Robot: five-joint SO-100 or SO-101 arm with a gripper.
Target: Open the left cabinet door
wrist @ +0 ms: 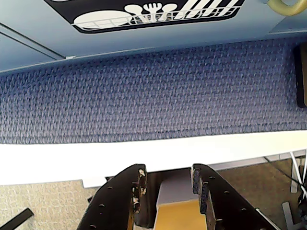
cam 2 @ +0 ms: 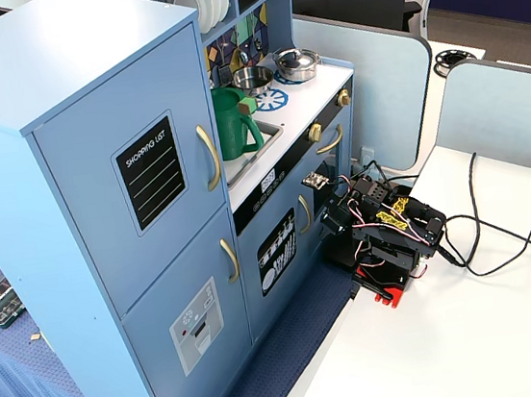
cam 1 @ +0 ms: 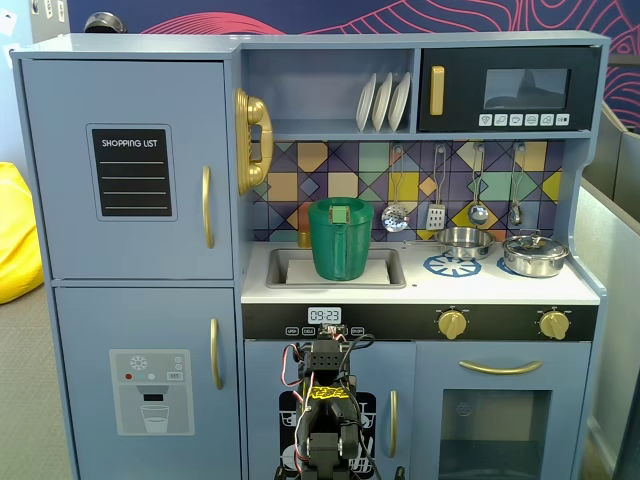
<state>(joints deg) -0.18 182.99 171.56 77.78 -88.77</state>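
Note:
The left cabinet door (cam 1: 60, 170) is blue-grey with a black "SHOPPING LIST" panel (cam 1: 132, 172) and a vertical gold handle (cam 1: 207, 206). It stands shut at the kitchen's upper left, and also shows in the other fixed view (cam 2: 85, 230) with its handle (cam 2: 210, 157). My arm (cam 1: 325, 420) is folded low in front of the narrow dishwasher door, far below and right of that handle; it also shows folded on the table (cam 2: 382, 237). In the wrist view my gripper (wrist: 168, 177) has its jaws apart and empty, pointing down over the arm's own base.
Below the door is the water-dispenser door (cam 1: 150, 390). The dishwasher-picture door (wrist: 153, 14) is close ahead, above a blue woven mat (wrist: 153, 91) and the white table edge (wrist: 72, 158). A green jug (cam 1: 340, 240) sits in the sink. Cables (cam 2: 484, 239) trail right of the arm.

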